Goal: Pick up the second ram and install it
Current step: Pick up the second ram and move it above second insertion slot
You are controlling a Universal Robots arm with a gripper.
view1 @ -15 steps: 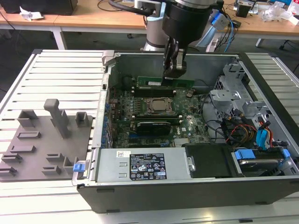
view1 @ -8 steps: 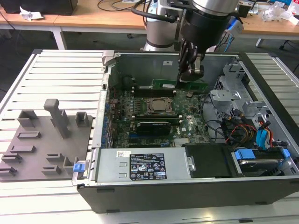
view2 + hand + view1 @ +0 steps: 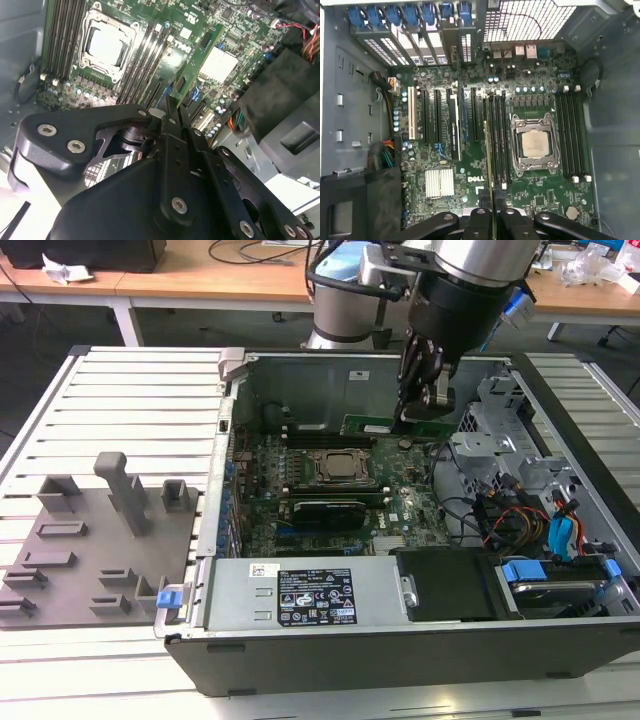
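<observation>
Over table [image 3: 120, 390] (desks [image 3: 200, 285] behind): gripper [image 3: 415, 412], ram [image 3: 370, 426]

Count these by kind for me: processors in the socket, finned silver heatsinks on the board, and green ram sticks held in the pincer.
Processor: 1
Silver heatsink: 1
Ram stick held in the pincer: 1
Total: 3

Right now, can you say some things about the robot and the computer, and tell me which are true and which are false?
1. The fingers grip a green RAM stick. True.
2. The stick is clipped into a memory slot. False: it hangs above the motherboard.
3. The processor sits bare, with no cooler over it. True.
4. The computer case is closed up. False: its side is open, so you can see inside.
</observation>
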